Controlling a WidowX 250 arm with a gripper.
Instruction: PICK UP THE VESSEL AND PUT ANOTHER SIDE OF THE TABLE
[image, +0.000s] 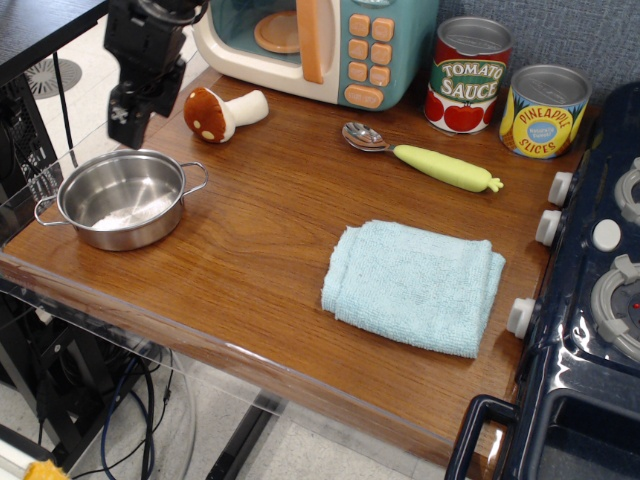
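The vessel (120, 200) is a shallow shiny steel pot with two wire loop handles. It stands empty near the front left corner of the brown wood table (260, 260). My black gripper (128, 112) hangs at the upper left, just above and behind the vessel's far rim, apart from it. It holds nothing. Its fingers point down, but the gap between them cannot be made out.
A toy mushroom (218, 112) lies behind the vessel. A toy microwave (320, 45) stands at the back. A spoon (420, 158) with a green handle, a tomato sauce can (468, 75) and a pineapple can (543, 110) lie to the right. A light blue cloth (413, 285) lies centre-right. A dark blue toy stove (590, 300) fills the right edge.
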